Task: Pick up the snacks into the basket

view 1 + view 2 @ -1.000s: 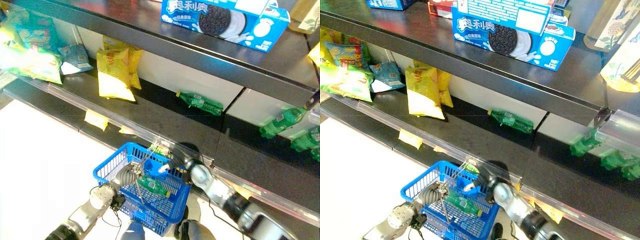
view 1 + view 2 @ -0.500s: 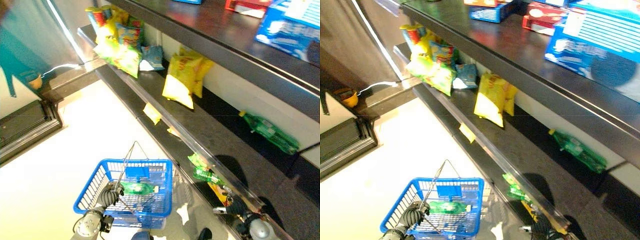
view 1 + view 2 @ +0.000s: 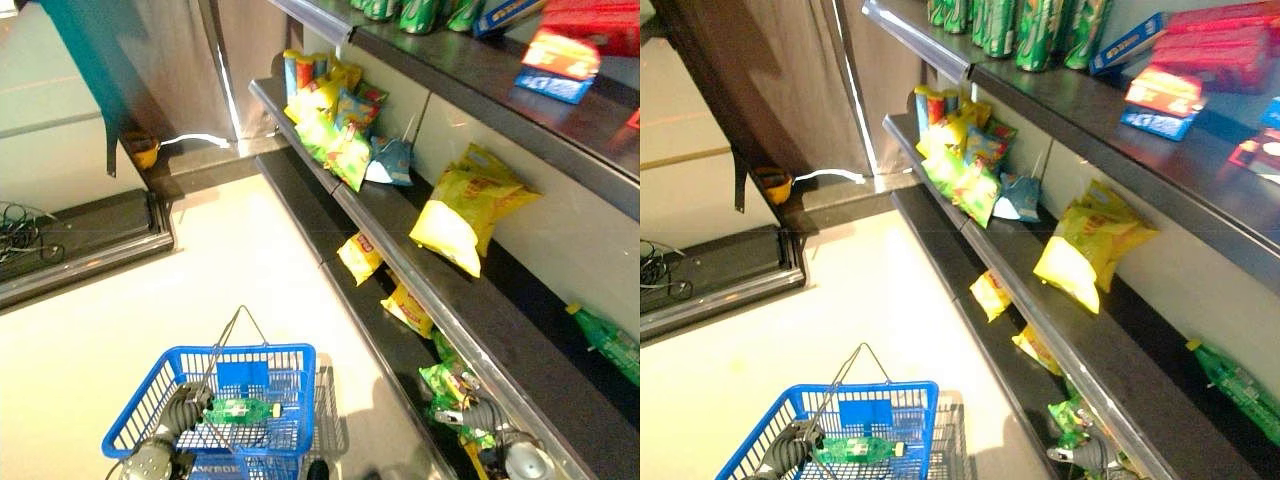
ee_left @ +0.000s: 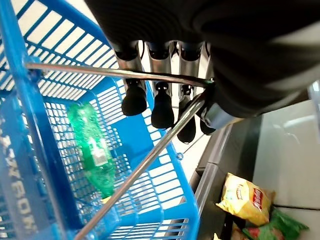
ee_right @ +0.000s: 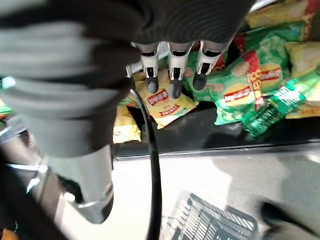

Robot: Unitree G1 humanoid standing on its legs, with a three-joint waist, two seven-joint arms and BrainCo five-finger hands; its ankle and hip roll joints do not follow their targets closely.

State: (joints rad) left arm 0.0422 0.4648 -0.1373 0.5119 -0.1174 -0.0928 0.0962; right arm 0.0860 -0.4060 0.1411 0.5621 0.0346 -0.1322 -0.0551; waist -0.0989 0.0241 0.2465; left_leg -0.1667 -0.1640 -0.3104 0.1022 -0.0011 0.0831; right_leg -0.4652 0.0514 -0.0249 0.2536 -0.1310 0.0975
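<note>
A blue wire-handled basket (image 3: 262, 351) hangs low on my left with a green bottle (image 3: 239, 410) lying in it. My left hand (image 3: 177, 420) is shut on one wire handle (image 4: 100, 71), its fingers (image 4: 162, 112) curled over the wire in the left wrist view. My right hand (image 3: 483, 413) is at the bottom shelf, open and holding nothing. Its fingers (image 5: 173, 80) point at a yellow chip bag (image 5: 166, 103), with green snack bags (image 5: 240, 90) and a small green bottle (image 5: 270, 108) just beyond.
The middle shelf (image 3: 480, 330) carries yellow bags (image 3: 455, 205), a green and yellow pile (image 3: 335, 130) and a green bottle (image 3: 608, 340). More yellow bags (image 3: 360, 257) lie on the bottom shelf. Red boxes (image 3: 1200, 60) sit higher up. Pale floor (image 3: 230, 270) stretches left to a dark platform (image 3: 80, 245).
The view has swung left along the shelves. My right hand has left the basket and now sits by the bottom-shelf snacks. The green bottle stays in the basket, whose handle is still held by my left hand.
</note>
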